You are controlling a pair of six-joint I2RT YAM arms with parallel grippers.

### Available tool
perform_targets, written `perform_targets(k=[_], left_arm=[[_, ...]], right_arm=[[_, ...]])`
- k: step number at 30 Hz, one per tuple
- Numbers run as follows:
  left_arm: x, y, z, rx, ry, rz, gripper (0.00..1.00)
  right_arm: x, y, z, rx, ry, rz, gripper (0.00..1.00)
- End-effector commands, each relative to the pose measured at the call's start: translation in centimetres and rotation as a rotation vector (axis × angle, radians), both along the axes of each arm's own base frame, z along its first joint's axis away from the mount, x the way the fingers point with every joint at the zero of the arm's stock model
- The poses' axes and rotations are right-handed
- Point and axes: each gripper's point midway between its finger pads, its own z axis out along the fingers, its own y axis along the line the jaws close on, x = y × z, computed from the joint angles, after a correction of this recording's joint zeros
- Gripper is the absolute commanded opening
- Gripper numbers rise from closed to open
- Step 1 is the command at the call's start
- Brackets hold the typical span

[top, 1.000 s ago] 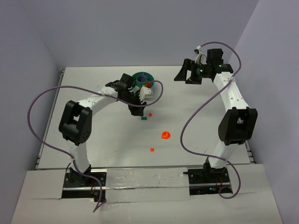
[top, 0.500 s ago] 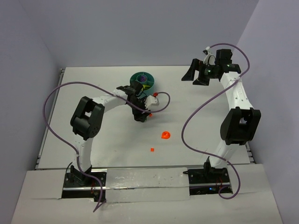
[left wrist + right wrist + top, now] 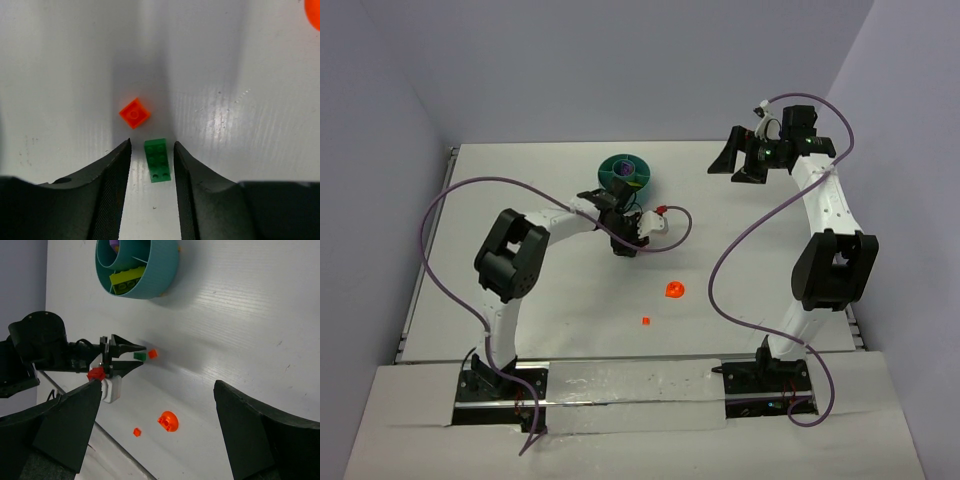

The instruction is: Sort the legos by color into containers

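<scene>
Green lego (image 3: 158,160), hidden overhead, lies within left tool (image 3: 152,146)

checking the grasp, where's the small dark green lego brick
Left wrist view: the small dark green plastic lego brick lies on the table between the open left gripper's fingers, the orange-red square lego just beyond it.

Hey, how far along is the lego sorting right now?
Partway. Done: the teal bowl holds a lime brick and something purple. In hand: the left claw is open, straddling a green brick, not yet gripping. Left: that green brick plus an orange brick, an orange dome and a tiny orange bit. The right claw is open, empty.
</scene>
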Motion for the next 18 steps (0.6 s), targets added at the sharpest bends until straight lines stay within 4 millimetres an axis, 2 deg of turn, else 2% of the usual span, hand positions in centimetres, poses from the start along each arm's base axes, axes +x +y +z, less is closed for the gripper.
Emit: perform_targets(k=[1, 4, 8, 10, 14, 16, 18], left_arm=[[-1.7, 0.1, -0.2, 0.017, -0.012, -0.049, 0.37], [-2.2, 0.6, -0.2, 0.026, -0.006, -0.058, 0.23], [-2.2, 1.4, 1.3, 0.029, -0.022, -0.037, 0.02], [-1.8, 1.8, 3.5, -0.007, -0.022, -0.003, 0.00], [-0.4, 2.6, 10.0, -0.149, -0.015, 0.095, 0.00], [1.7, 3.5, 14.1, -0.249, -0.025, 0.178, 0.00], [4.0, 4.9, 17.2, -0.342, -0.019, 0.281, 0.00]], right_arm=[[0.2, 0.3, 1.7, 0.007, -0.047, 0.018, 1.00], [0.2, 0.3, 1.7, 0.008, -0.050, 0.019, 1.00], [0.1, 0.3, 1.8, 0.008, -0.051, 0.018, 1.00], [0.1, 0.4, 1.8, 0.010, -0.051, 0.019, 1.00], [0.1, 0.4, 1.9, 0.018, -0.050, 0.019, 1.00], [0.2, 0.5, 1.9, 0.022, -0.052, 0.020, 1.00], [0.2, 0.6, 1.8, 0.025, -0.048, 0.019, 1.00]])
